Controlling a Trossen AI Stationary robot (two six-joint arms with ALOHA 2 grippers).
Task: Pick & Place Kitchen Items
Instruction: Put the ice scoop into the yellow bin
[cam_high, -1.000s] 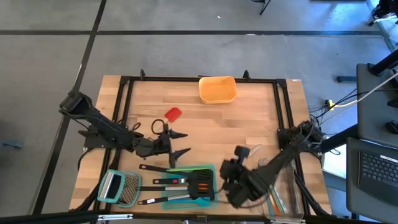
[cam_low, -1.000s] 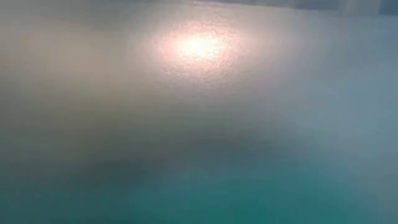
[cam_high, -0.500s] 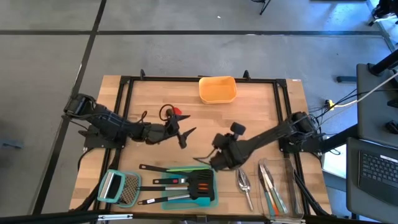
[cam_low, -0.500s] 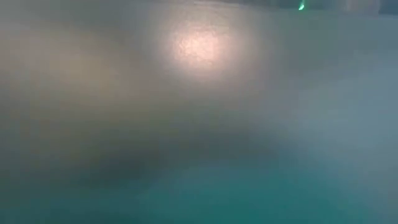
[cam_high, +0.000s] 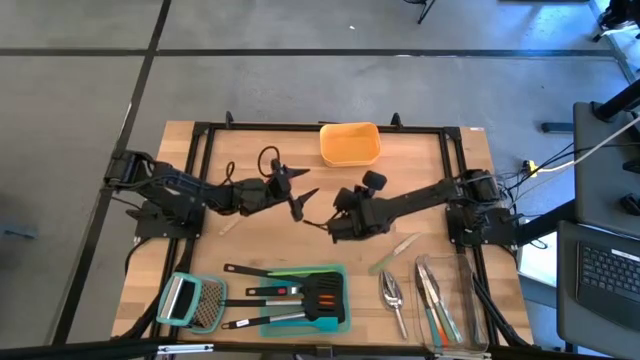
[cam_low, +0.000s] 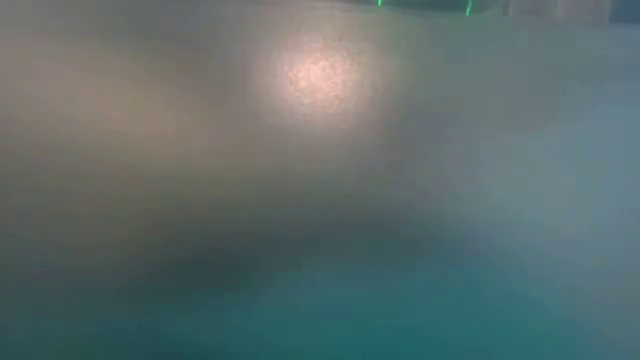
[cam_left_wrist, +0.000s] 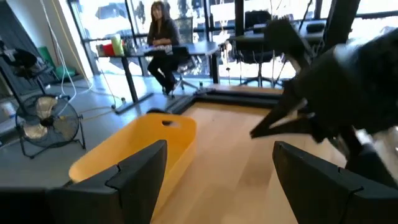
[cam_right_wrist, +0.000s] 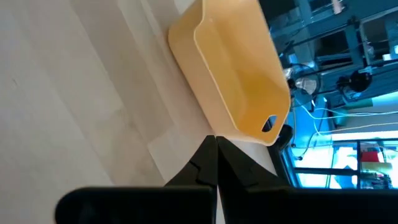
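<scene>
No legible writing on orange container (cam_high: 350, 144)

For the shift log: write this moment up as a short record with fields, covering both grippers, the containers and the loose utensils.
left gripper: open, empty, over mid-table, facing the right gripper
right gripper: shut, nothing visibly held, mid-table
orange bin: far edge of the table, looks empty
teal tray: near edge, holding black turners
grater: left of the tray
silver scoop: on the table right of the tray
clear container: near right corner, utensils inside
low view: blurred, shows nothing usable
</scene>
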